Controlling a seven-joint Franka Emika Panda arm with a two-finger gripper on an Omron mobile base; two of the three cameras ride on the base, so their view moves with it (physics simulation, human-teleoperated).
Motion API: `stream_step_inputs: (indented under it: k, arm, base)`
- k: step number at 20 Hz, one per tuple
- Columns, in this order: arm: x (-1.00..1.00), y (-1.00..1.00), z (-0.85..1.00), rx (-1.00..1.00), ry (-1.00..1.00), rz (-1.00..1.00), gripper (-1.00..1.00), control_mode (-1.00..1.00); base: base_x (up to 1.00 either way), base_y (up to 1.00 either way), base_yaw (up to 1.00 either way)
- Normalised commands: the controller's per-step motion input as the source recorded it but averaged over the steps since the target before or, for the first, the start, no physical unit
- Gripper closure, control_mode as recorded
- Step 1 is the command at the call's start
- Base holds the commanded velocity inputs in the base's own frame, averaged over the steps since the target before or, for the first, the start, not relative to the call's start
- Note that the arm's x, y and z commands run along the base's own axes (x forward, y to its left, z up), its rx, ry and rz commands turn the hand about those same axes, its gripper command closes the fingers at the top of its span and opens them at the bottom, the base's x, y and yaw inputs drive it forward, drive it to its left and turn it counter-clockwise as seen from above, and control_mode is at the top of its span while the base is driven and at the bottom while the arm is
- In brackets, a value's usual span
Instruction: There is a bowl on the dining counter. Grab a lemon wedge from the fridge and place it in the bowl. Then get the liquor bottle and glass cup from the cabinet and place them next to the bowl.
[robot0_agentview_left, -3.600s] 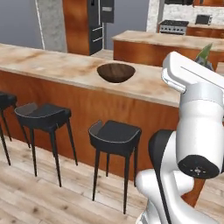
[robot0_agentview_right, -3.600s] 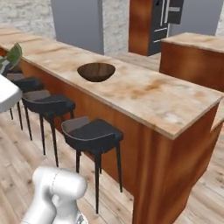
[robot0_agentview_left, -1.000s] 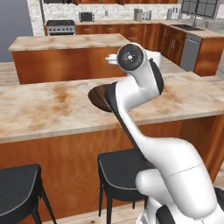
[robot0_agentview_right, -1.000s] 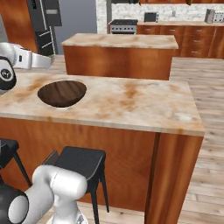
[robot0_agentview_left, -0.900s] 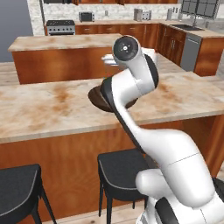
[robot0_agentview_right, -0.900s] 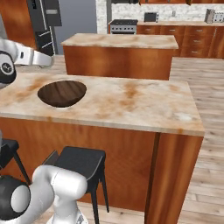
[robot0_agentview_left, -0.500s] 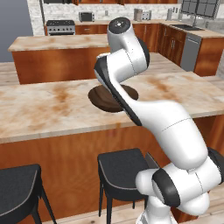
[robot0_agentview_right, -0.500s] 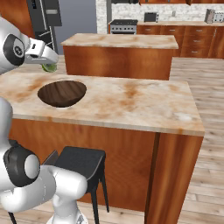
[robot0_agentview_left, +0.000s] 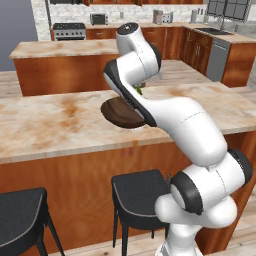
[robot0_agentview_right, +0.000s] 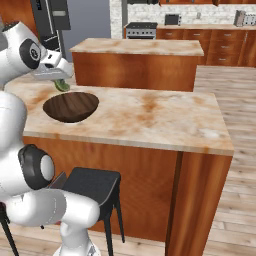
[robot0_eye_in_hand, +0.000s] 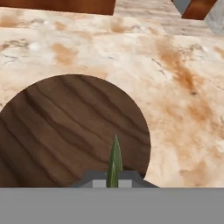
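Hand view: gripper (robot0_eye_in_hand: 113, 181) clenched on lemon wedge (robot0_eye_in_hand: 114, 161), thin green edge pointing up frame. Bowl (robot0_eye_in_hand: 65, 131) directly under jaws, wedge over its near-right part. Right base view: wedge (robot0_agentview_right: 61, 85) hangs just above bowl (robot0_agentview_right: 71, 106) back rim, on dining counter (robot0_agentview_right: 150, 117).

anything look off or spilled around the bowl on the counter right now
Nothing stands out. The bowl sits upright on the dining counter, with no spill visible on the marble. The claw hangs over the bowl's rim, shut on the lemon wedge, a thin green sliver above the bowl's inside, not yet dropped in.
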Motion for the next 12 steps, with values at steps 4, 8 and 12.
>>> stream_step_inputs:
  k: [4,8,12]
  arm:
    - [0.49,0.02,-0.36,0.00,0.22,0.00,1.00,-1.00]
    - [0.59,0.03,-0.33,0.00,0.20,0.00,1.00,-1.00]
    - [0.46,0.02,-0.44,0.00,0.12,0.00,1.00,-1.00]
  base:
    - [0.00,0.00,0.00]
    - [0.00,0.00,0.00]
    - [0.00,0.00,0.00]
